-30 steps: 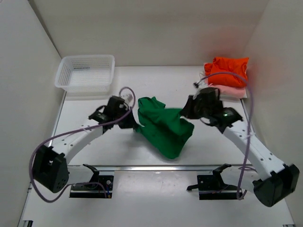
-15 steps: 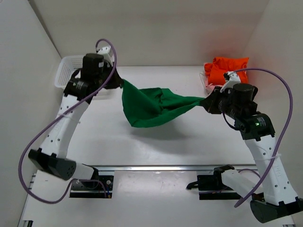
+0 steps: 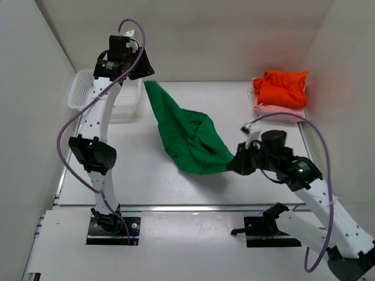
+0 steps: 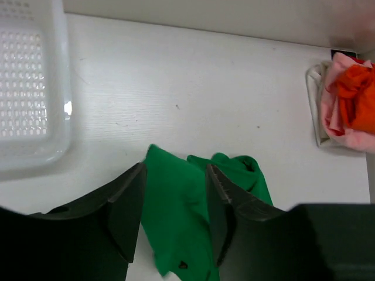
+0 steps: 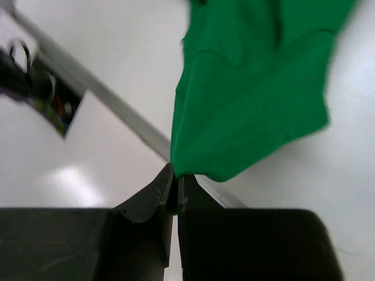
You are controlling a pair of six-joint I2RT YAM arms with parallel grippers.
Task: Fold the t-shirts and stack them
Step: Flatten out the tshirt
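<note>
The bright green t-shirt (image 3: 190, 137) stretches in a long band from the back left of the table toward the front right. My right gripper (image 3: 235, 164) is shut on its near corner, and in the right wrist view the cloth (image 5: 252, 88) fans out from the pinched jaws (image 5: 174, 177). My left gripper (image 3: 142, 69) is raised high beside the basket and stands open, apart from the shirt's far corner. In its wrist view the green cloth (image 4: 170, 205) lies below, between the spread fingers (image 4: 175, 167). The orange t-shirt (image 3: 282, 86) lies bunched on the pale pink one (image 3: 281, 111) at the back right.
A white mesh basket (image 3: 82, 96) stands at the back left, partly behind my left arm, and shows in the left wrist view (image 4: 29, 88). A metal rail (image 3: 193, 206) runs along the table's near edge. White walls close in left, right and back.
My left gripper has risen further, opened and let go of the green shirt's corner. My right gripper has pulled its corner down toward the near edge, and the shirt now hangs in a slanted band.
</note>
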